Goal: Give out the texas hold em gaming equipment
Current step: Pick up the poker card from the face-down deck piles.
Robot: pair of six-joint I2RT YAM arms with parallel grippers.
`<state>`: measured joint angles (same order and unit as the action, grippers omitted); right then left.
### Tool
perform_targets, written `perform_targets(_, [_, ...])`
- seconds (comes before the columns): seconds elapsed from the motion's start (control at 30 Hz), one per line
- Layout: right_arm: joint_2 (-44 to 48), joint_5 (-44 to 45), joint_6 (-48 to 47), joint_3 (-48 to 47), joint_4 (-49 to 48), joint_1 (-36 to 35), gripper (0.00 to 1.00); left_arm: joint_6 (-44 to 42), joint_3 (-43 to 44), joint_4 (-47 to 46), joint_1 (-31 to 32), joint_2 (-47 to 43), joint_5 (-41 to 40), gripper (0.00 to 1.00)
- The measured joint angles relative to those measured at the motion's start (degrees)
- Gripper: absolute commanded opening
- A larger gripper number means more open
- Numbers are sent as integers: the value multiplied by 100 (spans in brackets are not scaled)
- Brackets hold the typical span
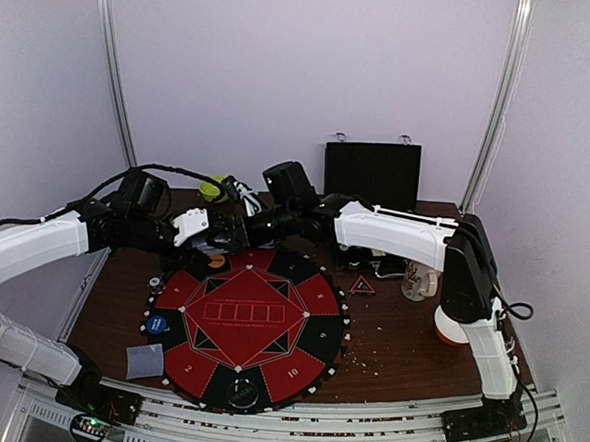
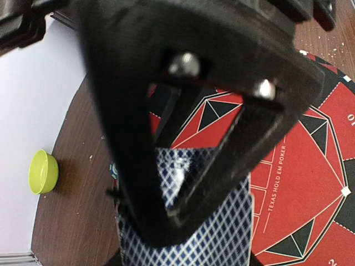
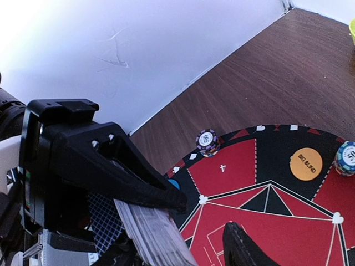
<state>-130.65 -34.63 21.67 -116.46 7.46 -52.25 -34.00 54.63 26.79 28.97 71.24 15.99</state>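
Note:
A deck of playing cards [image 2: 211,238] with blue-checked backs is held in my left gripper [image 1: 209,234] above the far edge of the round red-and-black poker mat [image 1: 244,323]. In the right wrist view the deck [image 3: 150,235] shows edge-on. My right gripper [image 3: 206,217] is open, one finger [image 3: 138,177] lying over the deck and the other [image 3: 244,249] apart from it. The two grippers meet in the top view, with the right gripper [image 1: 240,228] against the left. An orange "big blind" disc [image 3: 305,164], striped chips [image 3: 207,142] and a blue disc [image 1: 156,324] lie on the mat. One card [image 1: 146,360] lies at the mat's near left. A red-black triangle [image 1: 362,284] lies to the mat's right.
A green bowl [image 1: 214,188] stands at the back near the wall. A white mug [image 1: 422,281] and an orange bowl [image 1: 449,326] stand at the right by the right arm. A black panel [image 1: 371,174] leans on the back wall.

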Motion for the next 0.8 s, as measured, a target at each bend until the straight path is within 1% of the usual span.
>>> perform_targets(0.2, [291,256,-225,168,376,66,44,2,0,-22,0,2,-55,40])
perform_targets(0.33, [328,289,-304,168,501,92,38,2,0,-22,0,2,-81,40])
perform_targets(0.57, [402,291,-341,192,603,85,15,4,0,-20,0,13,-111,40])
perform_targets(0.8, [428,229,-319,210,643,87,2,7,0,-15,0,39,-177,40])
